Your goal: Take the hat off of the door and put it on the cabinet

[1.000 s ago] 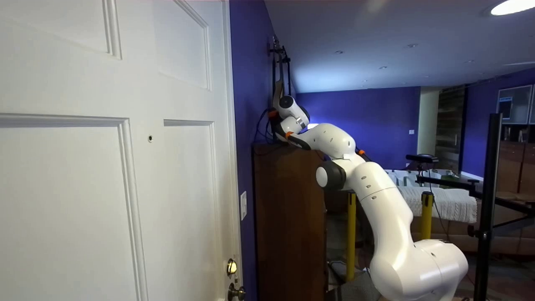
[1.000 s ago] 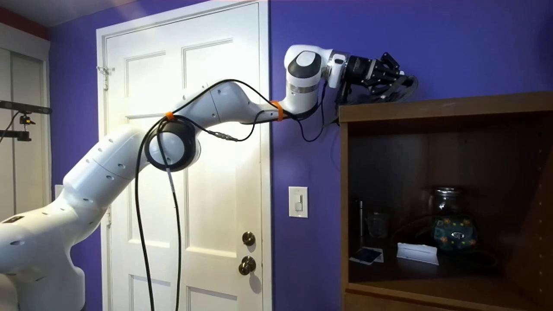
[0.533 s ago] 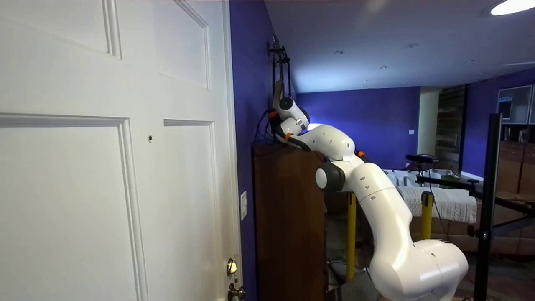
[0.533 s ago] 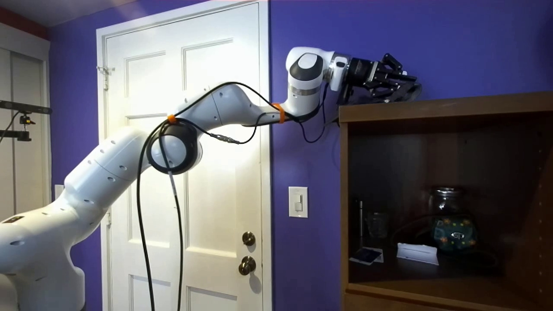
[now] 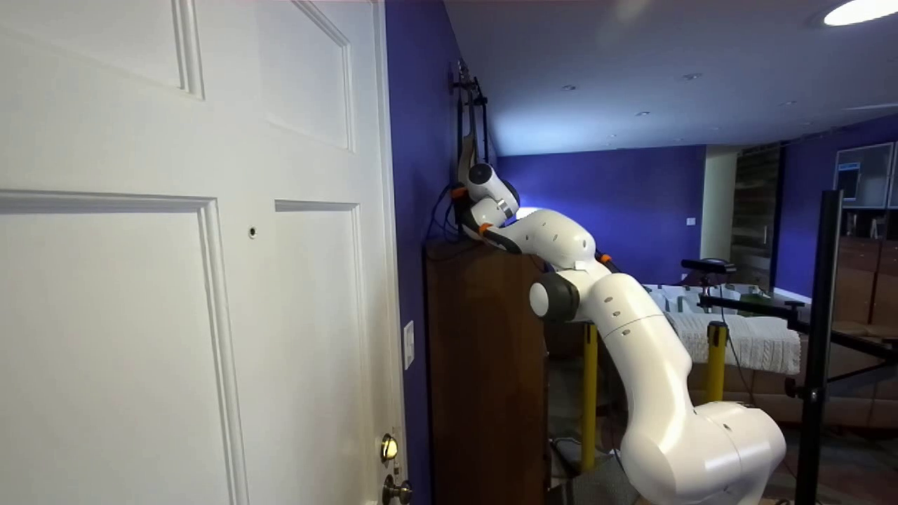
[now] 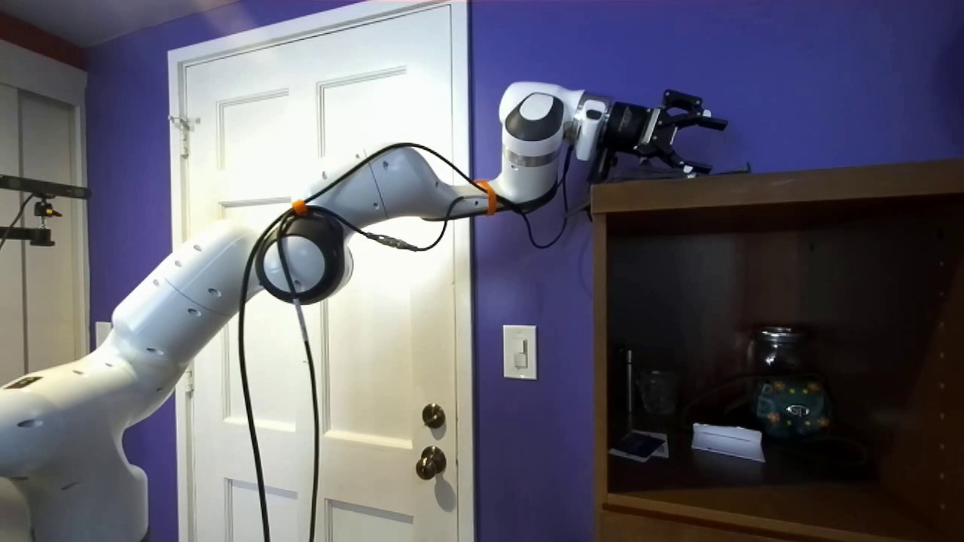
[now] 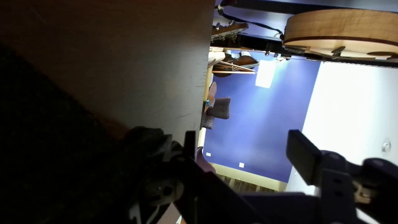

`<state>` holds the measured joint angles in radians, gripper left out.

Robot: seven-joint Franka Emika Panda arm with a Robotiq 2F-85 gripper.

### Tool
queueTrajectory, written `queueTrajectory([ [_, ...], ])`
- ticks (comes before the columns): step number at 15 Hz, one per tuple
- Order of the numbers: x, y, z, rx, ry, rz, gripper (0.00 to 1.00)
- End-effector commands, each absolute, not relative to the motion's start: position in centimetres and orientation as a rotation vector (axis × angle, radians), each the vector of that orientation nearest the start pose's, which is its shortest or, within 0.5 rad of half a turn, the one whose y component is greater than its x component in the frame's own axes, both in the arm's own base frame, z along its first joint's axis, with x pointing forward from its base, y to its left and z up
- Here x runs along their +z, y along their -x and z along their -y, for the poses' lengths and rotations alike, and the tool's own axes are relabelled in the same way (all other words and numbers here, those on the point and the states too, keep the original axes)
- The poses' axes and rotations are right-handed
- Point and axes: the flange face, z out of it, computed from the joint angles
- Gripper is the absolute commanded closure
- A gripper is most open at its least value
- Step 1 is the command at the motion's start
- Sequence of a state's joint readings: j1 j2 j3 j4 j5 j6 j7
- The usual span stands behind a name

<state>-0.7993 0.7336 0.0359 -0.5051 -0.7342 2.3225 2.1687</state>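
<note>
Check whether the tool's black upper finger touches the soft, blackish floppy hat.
Apart: in an exterior view, purple wall shows between the upper finger and the hat lying below on the brown wooden cabinet.

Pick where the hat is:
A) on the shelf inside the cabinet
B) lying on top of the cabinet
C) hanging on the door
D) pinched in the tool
B: in an exterior view the dark hat lies flat on the top of the cabinet, while the tool stands open with nothing held between its jaws.
</note>
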Motion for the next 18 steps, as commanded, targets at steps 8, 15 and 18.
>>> queueTrajectory([
  [8,77.7,-49.9,52.0,-1.62,0.196,-2.44,0.0],
  [15,79.9,-48.8,50.2,-1.618,0.273,-2.517,0.0],
  [18,81.3,-48.0,49.1,-1.592,0.419,-2.566,0.0],
])
